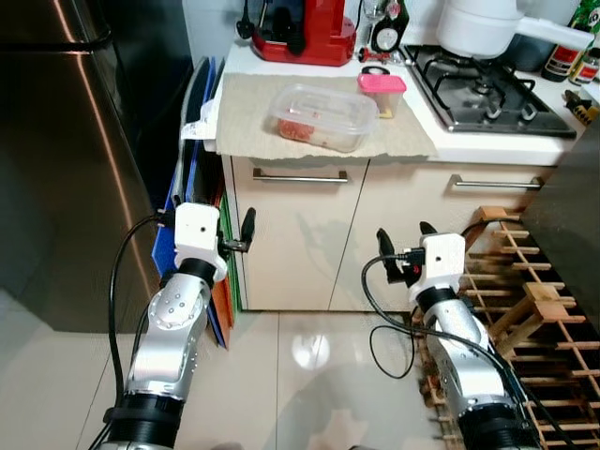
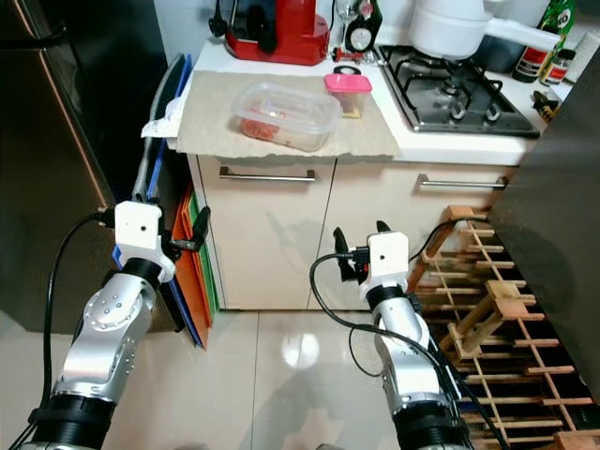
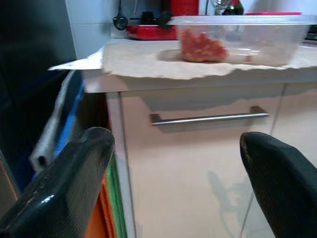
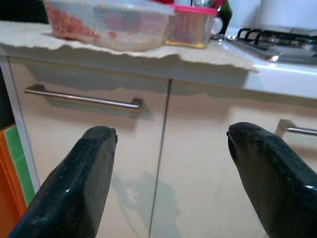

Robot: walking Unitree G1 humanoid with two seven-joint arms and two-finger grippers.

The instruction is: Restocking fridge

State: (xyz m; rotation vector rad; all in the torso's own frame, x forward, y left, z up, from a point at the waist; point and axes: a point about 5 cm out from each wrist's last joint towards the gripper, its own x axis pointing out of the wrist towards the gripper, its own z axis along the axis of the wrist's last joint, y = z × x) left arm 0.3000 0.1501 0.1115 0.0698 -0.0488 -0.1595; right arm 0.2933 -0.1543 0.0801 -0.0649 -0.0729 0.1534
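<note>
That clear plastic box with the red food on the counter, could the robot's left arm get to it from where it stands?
Probably yes. The clear box sits near the front of the counter on a paper mat, nothing before it. The left gripper hangs open at about counter height, facing the cupboard, so it would have to move forward first.

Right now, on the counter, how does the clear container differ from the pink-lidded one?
The clear container is wide, low and has a clear lid; the pink-lidded container is smaller and narrower with a pink lid. The clear container holds red food; the pink-lidded one's contents are hard to make out. Both stand closed on the beige mat.
</note>
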